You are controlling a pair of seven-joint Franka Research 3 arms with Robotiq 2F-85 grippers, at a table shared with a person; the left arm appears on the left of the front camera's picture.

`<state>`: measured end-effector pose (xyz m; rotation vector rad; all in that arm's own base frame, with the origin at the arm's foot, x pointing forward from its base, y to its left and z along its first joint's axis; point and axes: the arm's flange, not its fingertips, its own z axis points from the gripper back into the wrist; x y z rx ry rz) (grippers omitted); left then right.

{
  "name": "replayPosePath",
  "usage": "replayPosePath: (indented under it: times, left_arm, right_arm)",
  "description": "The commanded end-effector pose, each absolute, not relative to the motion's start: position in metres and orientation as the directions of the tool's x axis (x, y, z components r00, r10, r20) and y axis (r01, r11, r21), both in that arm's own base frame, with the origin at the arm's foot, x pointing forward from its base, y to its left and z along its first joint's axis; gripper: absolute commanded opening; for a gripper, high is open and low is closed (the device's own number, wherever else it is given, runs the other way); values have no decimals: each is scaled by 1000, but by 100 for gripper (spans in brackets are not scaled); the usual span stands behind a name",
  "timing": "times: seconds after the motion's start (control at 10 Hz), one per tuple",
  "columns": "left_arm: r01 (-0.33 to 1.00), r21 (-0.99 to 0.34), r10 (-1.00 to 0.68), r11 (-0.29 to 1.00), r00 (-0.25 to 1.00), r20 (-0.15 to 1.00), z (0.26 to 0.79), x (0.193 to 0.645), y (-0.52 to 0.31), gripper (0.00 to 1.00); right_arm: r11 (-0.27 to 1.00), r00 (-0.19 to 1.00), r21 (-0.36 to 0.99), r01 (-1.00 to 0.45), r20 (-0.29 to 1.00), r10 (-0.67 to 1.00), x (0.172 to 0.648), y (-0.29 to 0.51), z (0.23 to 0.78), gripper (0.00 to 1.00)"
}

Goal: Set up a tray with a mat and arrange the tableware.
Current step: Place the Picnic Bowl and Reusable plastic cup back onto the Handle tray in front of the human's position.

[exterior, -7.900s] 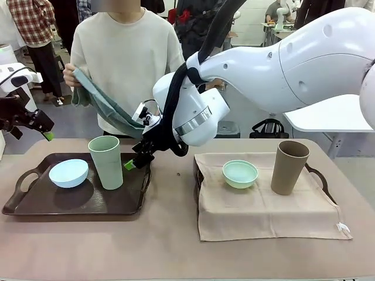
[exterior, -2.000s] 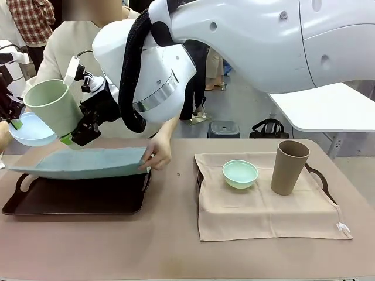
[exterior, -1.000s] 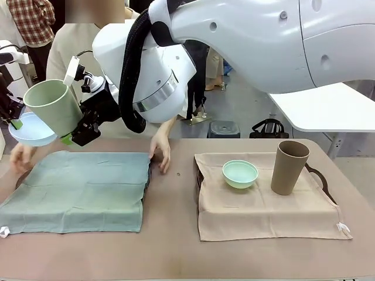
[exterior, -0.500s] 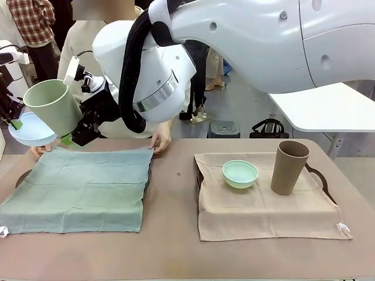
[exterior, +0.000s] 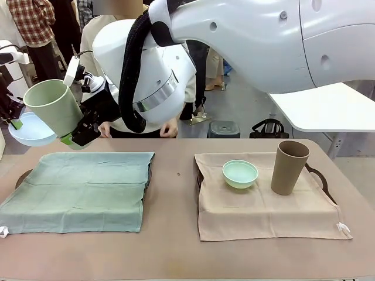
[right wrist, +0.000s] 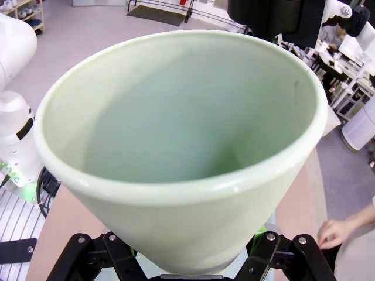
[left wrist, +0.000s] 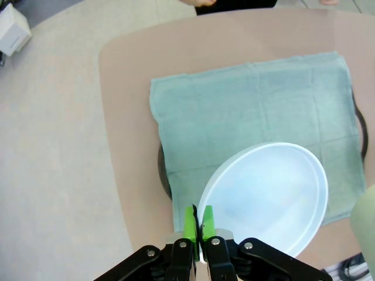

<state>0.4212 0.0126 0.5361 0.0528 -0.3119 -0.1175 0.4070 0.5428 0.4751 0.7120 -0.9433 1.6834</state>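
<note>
Two items hanging above teal mat: left end effector pinching pale blue bowl rim; right end effector gripping light green tumbler.

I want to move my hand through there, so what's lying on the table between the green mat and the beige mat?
Nothing: in the front view the table between the green mat and the beige mat is bare, apart from a tiny dark speck.
</note>
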Motion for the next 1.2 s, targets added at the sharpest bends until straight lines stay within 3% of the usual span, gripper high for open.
replayPosePath:
  times: [0.0,1.1]
  left_arm:
    - [112,70,-128,991,943,307,537,421,12,4]
    - [112,70,-128,991,943,307,537,421,12,4]
  right_arm:
    - [-172,-305,-253,-952,821,483,410,547,477,0]
    - [-172,-305,-253,-952,821,483,410,547,477,0]
